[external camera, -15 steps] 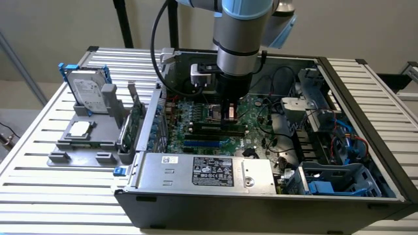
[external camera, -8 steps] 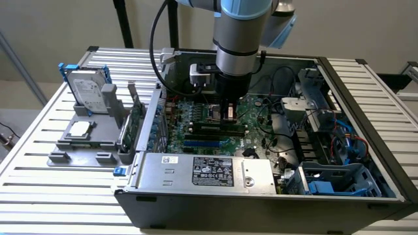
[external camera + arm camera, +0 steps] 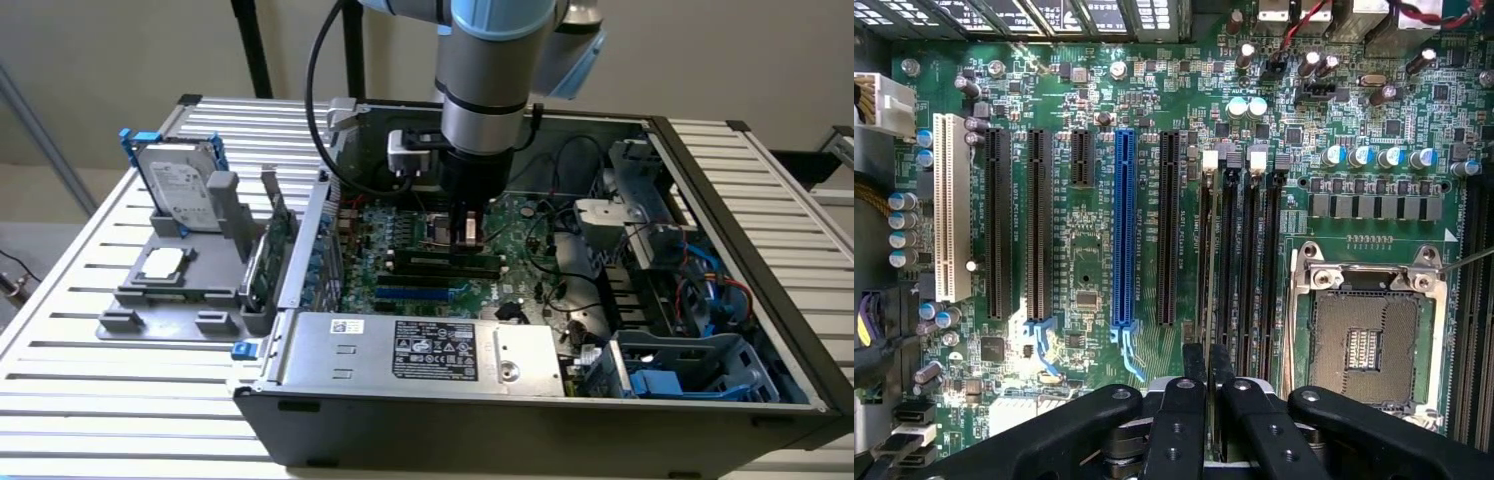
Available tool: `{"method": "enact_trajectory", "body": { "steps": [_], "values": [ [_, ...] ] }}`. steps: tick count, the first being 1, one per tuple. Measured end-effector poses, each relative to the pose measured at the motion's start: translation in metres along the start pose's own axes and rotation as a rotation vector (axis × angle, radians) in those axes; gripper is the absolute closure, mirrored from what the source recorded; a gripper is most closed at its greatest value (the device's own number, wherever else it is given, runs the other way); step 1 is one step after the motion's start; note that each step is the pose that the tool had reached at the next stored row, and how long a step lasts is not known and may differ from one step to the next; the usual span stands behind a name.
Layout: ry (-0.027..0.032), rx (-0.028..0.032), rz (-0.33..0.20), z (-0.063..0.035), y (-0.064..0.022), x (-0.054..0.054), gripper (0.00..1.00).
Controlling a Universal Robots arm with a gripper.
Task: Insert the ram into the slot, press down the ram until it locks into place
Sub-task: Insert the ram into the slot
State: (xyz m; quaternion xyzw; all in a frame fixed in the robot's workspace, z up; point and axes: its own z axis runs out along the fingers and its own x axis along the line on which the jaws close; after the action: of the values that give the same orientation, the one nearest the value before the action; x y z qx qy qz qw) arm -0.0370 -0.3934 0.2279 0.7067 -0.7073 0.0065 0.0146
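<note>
Near the CPU socket [image 3: 1369,340], the gripper [image 3: 1209,368] jaws look clamped on the ram [image 3: 1211,270] at the slot [image 3: 1203,215]. The ram is probably light, stiff and fragile, best held by its flat faces mid-length.

Wall [image 3: 747,60]: plain beige, standing well beyond the jaws.
Table [image 3: 107,400]: slatted metal, spreading beneath the jaws.
Post [image 3: 250,45]: black, rising beyond them.
Light: falling evenly.
</note>
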Motion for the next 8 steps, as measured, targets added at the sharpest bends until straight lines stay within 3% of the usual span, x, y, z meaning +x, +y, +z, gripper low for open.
{"method": "enact_trajectory", "body": {
  "steps": [8],
  "values": [
    [0.0004,0.0001,0.0,0.0001,-0.0005,-0.0003,0.87]
  ]
}}
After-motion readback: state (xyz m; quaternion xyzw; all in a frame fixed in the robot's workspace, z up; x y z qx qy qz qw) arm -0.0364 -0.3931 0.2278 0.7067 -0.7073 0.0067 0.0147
